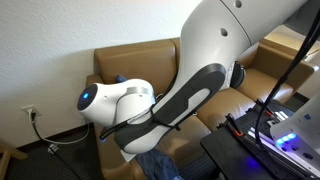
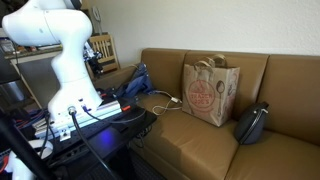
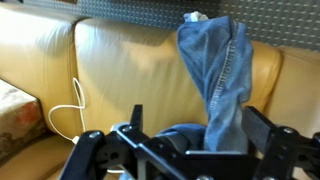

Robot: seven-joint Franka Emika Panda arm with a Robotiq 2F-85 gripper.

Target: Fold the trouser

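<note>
**Barely begun: robot arm poised over jeans on a leather sofa**

Hardly a fold is made yet. The Franka arm (image 1: 190,95) holds its gripper (image 3: 178,148) along the bottom edge of the wrist view, jaws spread wide and pinching nothing. The blue denim jeans (image 3: 214,85) run as a rumpled strip from the upper right of centre in that view down toward the gap between the jaws. Whether cloth touches either finger cannot be told. In an exterior view the jeans (image 2: 136,78) sit bunched at the far end of the sofa, left of centre in the frame.

The step in hand looks like the approach for a first grasp. The next move would call for settling onto a hem or waistband, closing on the cloth, then lifting high enough to carry that end over. Denim this floppy is likely to drag the rest along.

The work surface is a tan leather sofa (image 2: 200,150), smooth and softly padded. A brown paper bag (image 2: 210,90) stands upright at the middle of the seat, with a black bag (image 2: 252,122) just to its right in the frame. A white cable (image 2: 165,98) trails across the cushion between the jeans and the paper bag, near enough to snag. Behind is a pale textured wall with a wall socket (image 1: 27,112) at the left edge.
</note>
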